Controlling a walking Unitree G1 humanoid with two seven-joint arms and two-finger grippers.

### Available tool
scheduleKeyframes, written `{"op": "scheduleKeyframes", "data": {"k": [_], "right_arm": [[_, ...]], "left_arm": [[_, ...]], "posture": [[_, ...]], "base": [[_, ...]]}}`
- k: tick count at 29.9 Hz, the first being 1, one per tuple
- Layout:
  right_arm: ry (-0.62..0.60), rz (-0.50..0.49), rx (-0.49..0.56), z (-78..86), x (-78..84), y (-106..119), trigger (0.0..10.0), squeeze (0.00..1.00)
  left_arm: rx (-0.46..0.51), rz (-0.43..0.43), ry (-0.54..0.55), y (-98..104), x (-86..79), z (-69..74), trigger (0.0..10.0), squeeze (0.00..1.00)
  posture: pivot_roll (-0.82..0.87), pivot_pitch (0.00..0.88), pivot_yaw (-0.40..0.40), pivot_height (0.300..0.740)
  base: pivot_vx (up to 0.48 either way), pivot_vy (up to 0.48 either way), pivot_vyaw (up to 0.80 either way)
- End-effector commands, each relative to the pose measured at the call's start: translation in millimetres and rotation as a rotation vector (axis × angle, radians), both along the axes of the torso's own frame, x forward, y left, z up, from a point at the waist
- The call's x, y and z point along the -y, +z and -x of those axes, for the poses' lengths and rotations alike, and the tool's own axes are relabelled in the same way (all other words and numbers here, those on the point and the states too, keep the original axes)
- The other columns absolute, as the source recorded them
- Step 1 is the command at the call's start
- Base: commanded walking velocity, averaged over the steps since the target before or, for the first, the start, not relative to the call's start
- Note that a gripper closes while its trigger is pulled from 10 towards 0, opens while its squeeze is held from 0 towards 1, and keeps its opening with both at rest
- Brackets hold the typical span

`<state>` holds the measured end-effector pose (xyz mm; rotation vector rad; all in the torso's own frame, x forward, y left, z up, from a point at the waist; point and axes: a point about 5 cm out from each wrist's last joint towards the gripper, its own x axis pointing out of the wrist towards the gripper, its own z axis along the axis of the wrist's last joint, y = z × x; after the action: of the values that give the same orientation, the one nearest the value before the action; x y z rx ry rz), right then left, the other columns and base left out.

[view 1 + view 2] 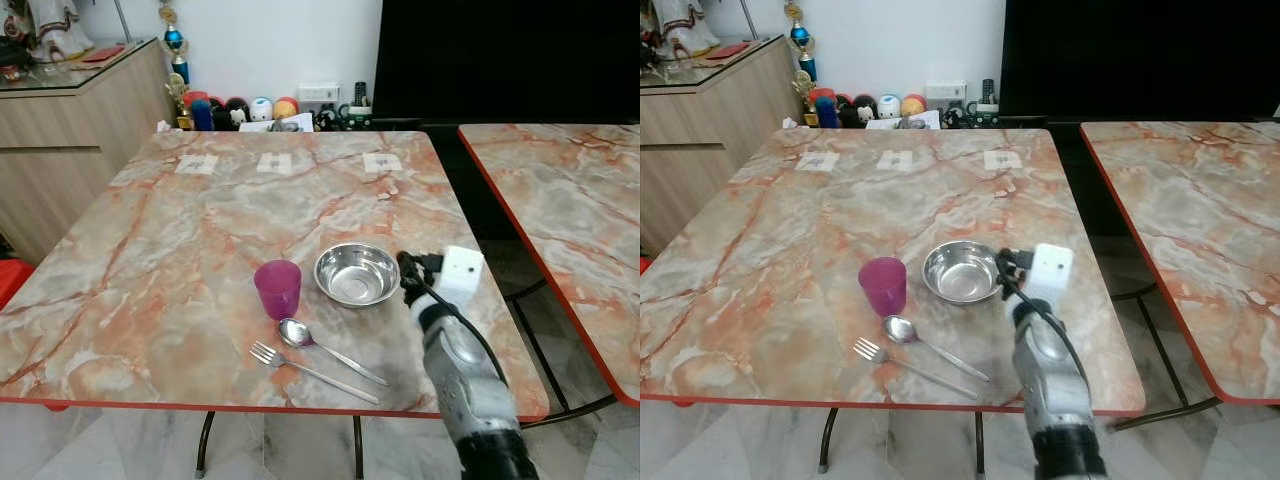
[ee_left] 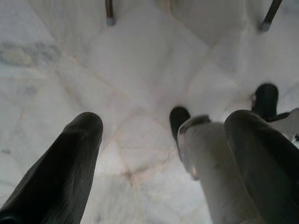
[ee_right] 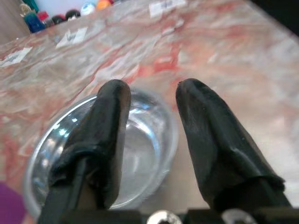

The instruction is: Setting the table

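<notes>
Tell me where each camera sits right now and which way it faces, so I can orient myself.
Left eye view: on the head, looking forward and down at the marble table; the right arm reaches to the steel bowl.
Right eye view: the other stereo eye, same scene, with purple cup, spoon and fork.
Left wrist view: looks down along the open left gripper at the tiled floor.
Right wrist view: looks along the open right gripper over the bowl's rim.
Shared: both eye views and the right wrist view show the bowl.

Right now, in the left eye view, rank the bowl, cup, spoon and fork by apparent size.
1. Steel bowl.
2. Purple cup.
3. Fork and spoon: similar length, fork perhaps slightly longer; unsure.
</notes>
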<state>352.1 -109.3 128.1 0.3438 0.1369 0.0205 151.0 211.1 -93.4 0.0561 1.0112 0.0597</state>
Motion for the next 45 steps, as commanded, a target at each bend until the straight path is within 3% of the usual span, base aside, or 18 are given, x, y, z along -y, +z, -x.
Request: {"op": "scheduleKeyframes", "data": {"k": [1, 6, 7, 8, 15, 24, 33, 45], "right_arm": [[-0.017, -0.029, -0.057, -0.7, -0.9, -6.5, 10.0, 1.0], [-0.004, -0.072, -0.104, -8.3, -12.6, -8.3, 10.0, 1.0], [-0.006, -0.081, -0.114, -8.5, -13.2, -9.5, 10.0, 0.9], [-0.01, -0.086, -0.123, -8.9, -13.7, -11.0, 10.0, 0.0], [-0.004, -0.133, -0.191, -14.3, -19.6, -16.9, 10.0, 0.0], [-0.034, -0.173, -0.227, -22.7, -23.1, -15.2, 10.0, 0.0], [-0.1, -0.22, -0.183, -28.5, -17.6, -5.2, 10.0, 0.0], [-0.063, -0.268, -0.271, -26.2, -25.0, -17.3, 10.0, 0.0]], "left_arm": [[-0.021, -0.004, 0.012, -1.8, -1.8, 4.8, 10.0, 0.0], [-0.018, -0.002, 0.019, -1.4, -2.4, 4.0, 10.0, 0.0], [-0.018, -0.002, 0.019, -1.5, -2.4, 4.2, 10.0, 0.0], [-0.018, -0.001, 0.019, -1.6, -2.2, 4.5, 10.0, 0.0], [-0.027, -0.006, 0.028, -2.2, -13.9, 14.2, 10.0, 0.0], [-0.018, 0.003, 0.024, -2.1, -3.2, 6.7, 10.0, 0.0], [-0.02, 0.0, 0.036, -1.9, -11.2, 11.5, 10.0, 0.0], [-0.037, 0.006, 0.033, -3.7, -16.0, 20.6, 10.0, 0.0]], "posture": [[0.0, 0.001, 0.012, 0.74], [0.0, 0.008, 0.007, 0.74], [0.0, 0.008, 0.007, 0.74], [0.0, 0.009, 0.005, 0.74], [0.0, 0.009, 0.003, 0.74], [0.02, 0.011, 0.0, 0.74], [0.03, 0.013, -0.001, 0.74], [0.03, 0.013, -0.003, 0.74]], "base": [[0.0, 0.0, 0.0], [0.0, 0.0, 0.0], [0.0, 0.0, 0.0], [0.0, 0.0, 0.0], [0.0, 0.0, 0.0], [0.0, 0.0, 0.0], [0.0, 0.0, 0.0], [0.0, 0.0, 0.0]]}}
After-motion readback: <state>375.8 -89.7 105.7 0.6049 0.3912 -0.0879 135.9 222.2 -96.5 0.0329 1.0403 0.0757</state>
